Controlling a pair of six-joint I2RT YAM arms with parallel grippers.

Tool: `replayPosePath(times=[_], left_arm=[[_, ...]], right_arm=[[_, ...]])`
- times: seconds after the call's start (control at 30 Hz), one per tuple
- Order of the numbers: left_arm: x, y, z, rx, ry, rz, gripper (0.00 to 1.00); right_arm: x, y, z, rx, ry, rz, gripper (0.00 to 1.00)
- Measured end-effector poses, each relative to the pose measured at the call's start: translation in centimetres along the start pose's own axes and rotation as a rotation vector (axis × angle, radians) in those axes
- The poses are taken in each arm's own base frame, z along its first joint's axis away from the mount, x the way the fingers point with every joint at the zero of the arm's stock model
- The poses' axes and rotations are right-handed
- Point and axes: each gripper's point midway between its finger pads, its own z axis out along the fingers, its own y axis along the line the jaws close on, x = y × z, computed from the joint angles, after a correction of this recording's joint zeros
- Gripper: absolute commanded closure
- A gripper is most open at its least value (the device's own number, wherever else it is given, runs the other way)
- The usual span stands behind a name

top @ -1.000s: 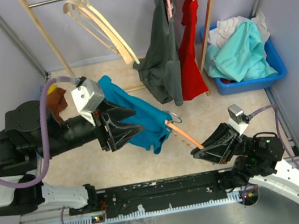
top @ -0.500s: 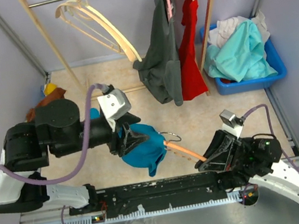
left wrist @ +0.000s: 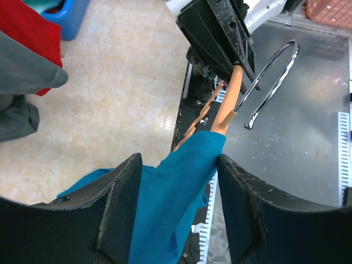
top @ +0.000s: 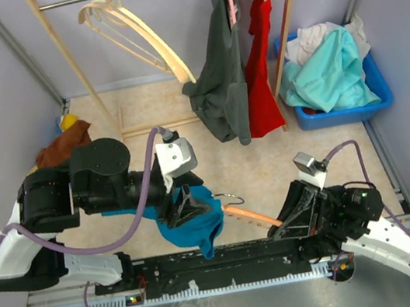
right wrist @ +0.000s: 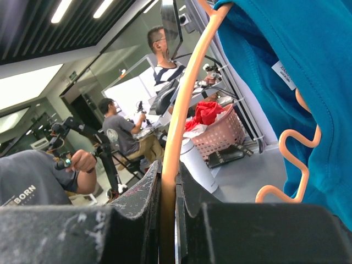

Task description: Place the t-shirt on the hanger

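Note:
The deep teal t-shirt (top: pixel 202 229) hangs bunched over one end of the orange hanger (top: pixel 248 215), near the table's front edge. In the left wrist view the t-shirt (left wrist: pixel 165 203) runs from the hanger's arm (left wrist: pixel 231 104) down between the jaws of my left gripper (left wrist: pixel 179 162). Those jaws stand well apart, open, with the cloth lying loose between them. The silver hook (left wrist: pixel 272 77) sticks out beside the arm. My right gripper (right wrist: pixel 175 170) is shut on the hanger's arm (right wrist: pixel 179 110), with the t-shirt (right wrist: pixel 297 49) and the wavy bar (right wrist: pixel 300 154) above it. From above, the left gripper (top: pixel 185 206) sits on the cloth and the right gripper (top: pixel 289 222) is just right of it.
A wooden rack at the back carries cream hangers (top: pixel 133 31), a dark grey shirt (top: pixel 218 88) and a red garment (top: pixel 259 73). A blue bin (top: pixel 379 85) of aqua and white clothes stands at the right. Brown and yellow cloth (top: pixel 62 146) lies at the left.
My left arm has come toward the near edge with the t-shirt, and its jaws have widened. The t-shirt now sits bunched on the hanger's end. The right gripper and hanger have shifted slightly nearer.

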Motion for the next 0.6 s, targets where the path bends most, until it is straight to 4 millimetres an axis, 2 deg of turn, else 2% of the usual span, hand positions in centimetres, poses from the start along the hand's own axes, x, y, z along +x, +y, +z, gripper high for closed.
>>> replayPosePath(times=[0.2,0.4,0.6], left_arm=[[1.0,-0.8,0.9,0.049,0.040,-0.002,0.37],[2.4,-1.3,2.7,0.079,0.103,-0.004,0.37],[2.7,-1.7,3.4,0.100,0.109,-0.005,0.47]], right_arm=[[0.2,0.1,0.0,-0.006,0.015,0.002,1.00],[0.1,0.5,0.1,-0.013,0.022,-0.003,1.00],[0.1,0.2,0.2,-0.002,0.031,0.010,1.00]])
